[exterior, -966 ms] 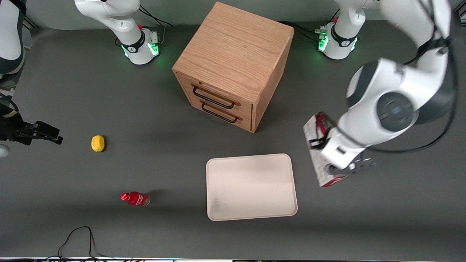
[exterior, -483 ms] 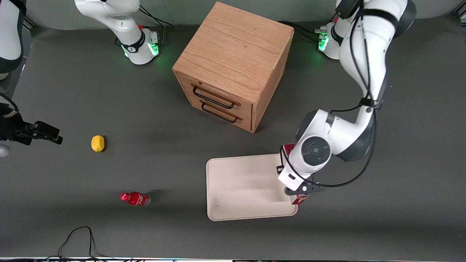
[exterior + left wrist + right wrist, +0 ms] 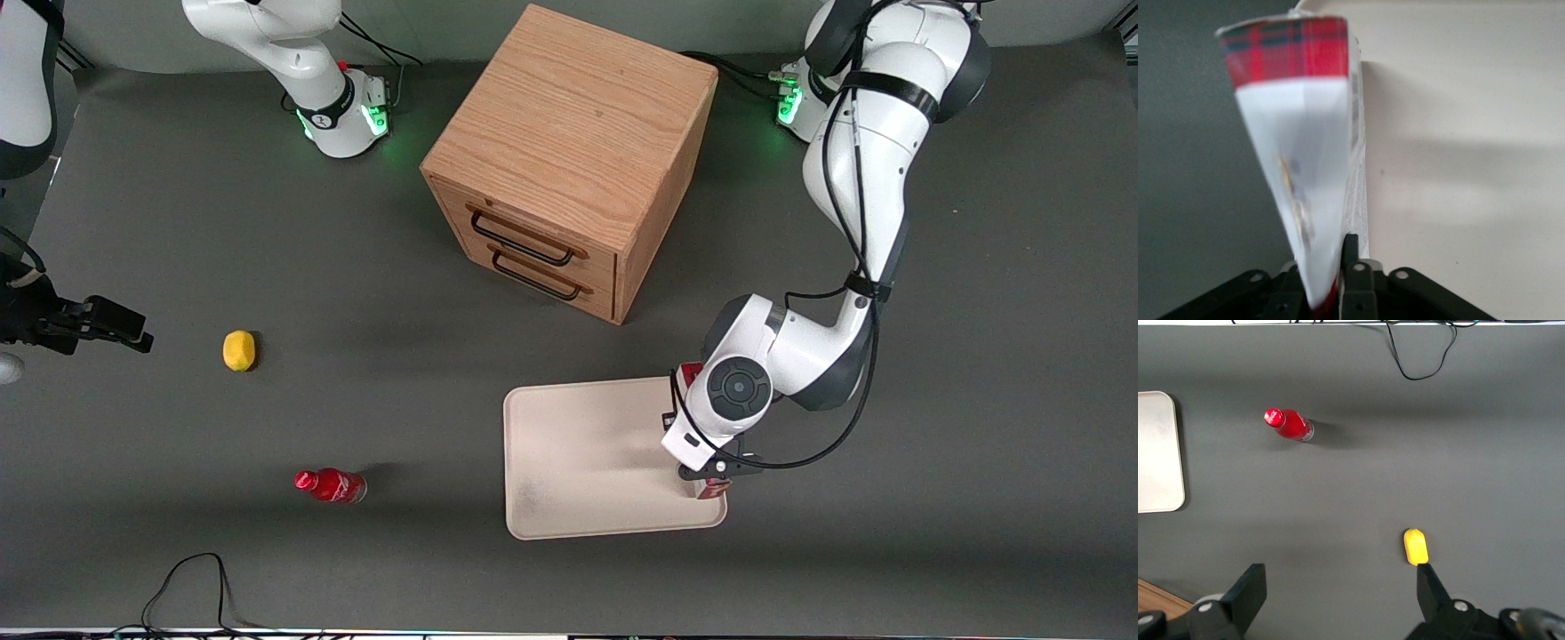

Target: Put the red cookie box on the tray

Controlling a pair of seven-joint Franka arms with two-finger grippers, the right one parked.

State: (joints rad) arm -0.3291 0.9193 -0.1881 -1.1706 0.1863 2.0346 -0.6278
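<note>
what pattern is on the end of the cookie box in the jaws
Red tartan plaid with dark lines on the red cookie box, clearest in the left wrist view.

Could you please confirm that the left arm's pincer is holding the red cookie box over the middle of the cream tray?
Not quite: the pincer holds the slim red cardboard cookie box over the flat cream-white tray's edge toward the working arm's end, not its middle, as the front view shows.

My left arm bends at the elbow and reaches low, wrist pointing down; my hand [image 3: 709, 476] has its fingers [image 3: 1353, 267] clamped tight.
</note>
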